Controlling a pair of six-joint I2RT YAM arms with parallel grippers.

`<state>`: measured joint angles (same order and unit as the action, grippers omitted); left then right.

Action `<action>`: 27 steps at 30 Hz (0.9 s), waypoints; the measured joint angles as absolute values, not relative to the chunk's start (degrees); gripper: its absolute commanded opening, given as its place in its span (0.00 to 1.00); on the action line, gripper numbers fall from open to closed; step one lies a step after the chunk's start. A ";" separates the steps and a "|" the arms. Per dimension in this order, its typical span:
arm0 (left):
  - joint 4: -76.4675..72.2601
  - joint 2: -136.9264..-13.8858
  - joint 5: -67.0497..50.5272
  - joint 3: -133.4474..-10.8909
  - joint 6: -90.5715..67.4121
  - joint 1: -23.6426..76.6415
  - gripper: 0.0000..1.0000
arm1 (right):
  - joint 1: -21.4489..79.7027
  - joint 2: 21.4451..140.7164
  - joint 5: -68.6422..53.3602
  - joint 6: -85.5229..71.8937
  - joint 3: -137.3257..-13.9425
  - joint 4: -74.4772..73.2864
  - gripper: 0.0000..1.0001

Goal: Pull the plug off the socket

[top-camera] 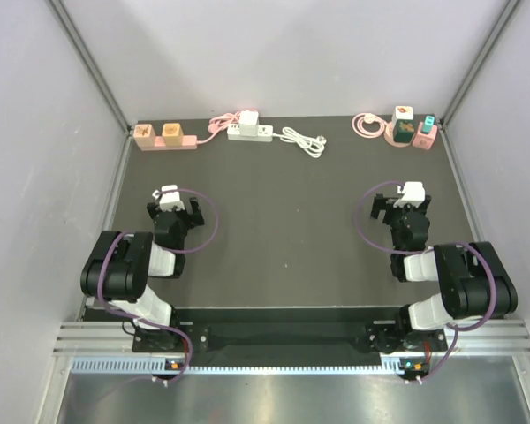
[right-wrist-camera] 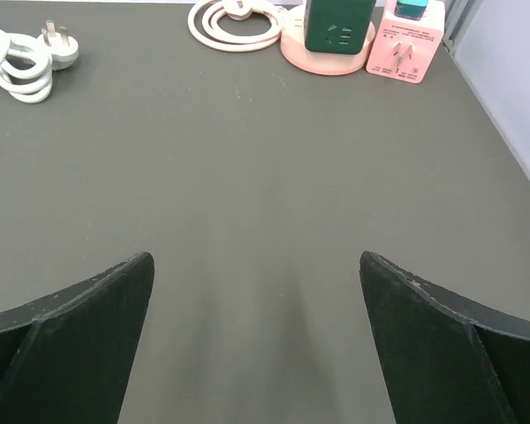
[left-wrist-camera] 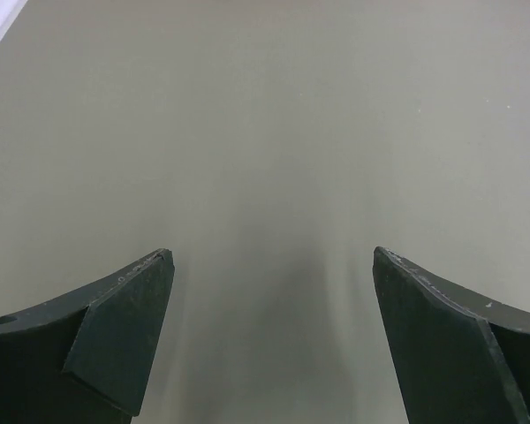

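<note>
Several sockets line the far edge of the dark mat. A pink strip [top-camera: 166, 141] at the far left carries two orange plugs [top-camera: 157, 132]. A white strip [top-camera: 251, 132] carries a white plug [top-camera: 248, 118]. At the far right a round pink socket [top-camera: 400, 135] carries a green plug [top-camera: 405, 128], also in the right wrist view [right-wrist-camera: 338, 25]. A pink adapter [right-wrist-camera: 406, 51] with a teal plug [right-wrist-camera: 412, 7] stands beside it. My left gripper [top-camera: 177, 212] [left-wrist-camera: 272, 256] and right gripper [top-camera: 402, 212] [right-wrist-camera: 256, 258] are open, empty, and well short of all of them.
A coiled white cable with a loose plug [top-camera: 303, 140] [right-wrist-camera: 22, 62] lies right of the white strip. A coiled pink cable [top-camera: 366, 124] [right-wrist-camera: 234, 22] lies left of the round socket. Grey walls enclose the mat [top-camera: 283, 230] on three sides.
</note>
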<state>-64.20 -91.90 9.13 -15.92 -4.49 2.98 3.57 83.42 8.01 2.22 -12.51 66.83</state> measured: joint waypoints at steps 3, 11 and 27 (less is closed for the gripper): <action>-64.20 -91.90 9.37 -15.92 -4.23 2.98 0.99 | 3.57 83.42 8.14 2.61 -12.51 66.83 1.00; -56.49 -85.30 9.85 -16.93 -3.53 2.98 0.99 | 3.57 83.42 8.38 3.01 -12.51 66.83 1.00; -19.05 -65.04 21.91 -39.20 -31.70 2.92 0.99 | 8.84 74.19 -0.56 -11.73 -45.06 25.06 1.00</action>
